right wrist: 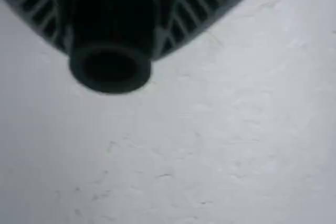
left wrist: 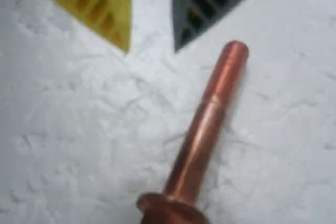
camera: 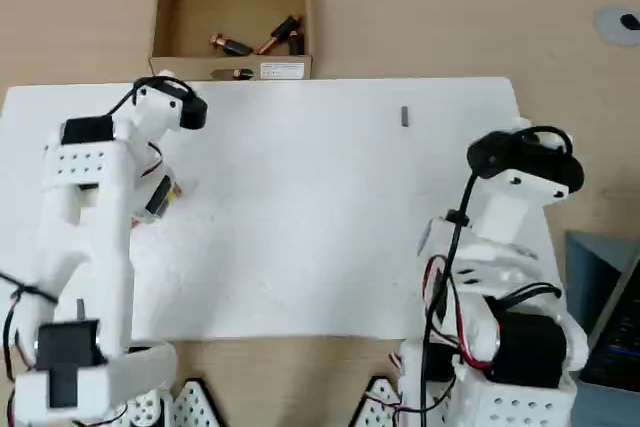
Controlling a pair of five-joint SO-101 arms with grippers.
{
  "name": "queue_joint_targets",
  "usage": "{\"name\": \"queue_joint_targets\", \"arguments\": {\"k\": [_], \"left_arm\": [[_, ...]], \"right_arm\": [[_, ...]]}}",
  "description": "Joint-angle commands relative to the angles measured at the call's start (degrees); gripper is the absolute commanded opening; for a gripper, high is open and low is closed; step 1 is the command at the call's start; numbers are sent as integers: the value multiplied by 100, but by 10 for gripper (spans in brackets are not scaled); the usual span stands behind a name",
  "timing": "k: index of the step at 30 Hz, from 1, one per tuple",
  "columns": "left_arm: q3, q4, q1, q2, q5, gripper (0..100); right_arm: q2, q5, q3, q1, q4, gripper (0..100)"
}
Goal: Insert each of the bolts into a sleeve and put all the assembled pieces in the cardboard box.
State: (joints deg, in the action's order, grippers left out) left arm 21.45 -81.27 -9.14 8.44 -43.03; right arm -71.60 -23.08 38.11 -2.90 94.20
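On the white mat (camera: pixel 330 227), copper bolt (left wrist: pixel 210 124) lies flat just beside left gripper (left wrist: pixel 151 43), jaws apart, empty. Right gripper (right wrist: pixel 115 35) clamps black sleeve (right wrist: pixel 110 69), bore exposed. Risk: bolt rolls off a skewed pinch; tilted grasp would then miss the bore.

glossy coppery metal bolt (left wrist: pixel 207 129), matt black sleeve (right wrist: pixel 113 24), rough white mat (right wrist: pixel 220 145)
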Motion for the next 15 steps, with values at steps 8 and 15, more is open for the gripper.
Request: {"name": "queue_joint_targets", "arguments": {"k": [8, 15], "left_arm": [[-1046, -26, -88, -989, -176, 128], [-1398, 0, -158, -1560, -185, 128]], "right_arm": [[-57, 97, 4, -119, -158, 9], [-57, 97, 13, -101, -158, 9]]}}
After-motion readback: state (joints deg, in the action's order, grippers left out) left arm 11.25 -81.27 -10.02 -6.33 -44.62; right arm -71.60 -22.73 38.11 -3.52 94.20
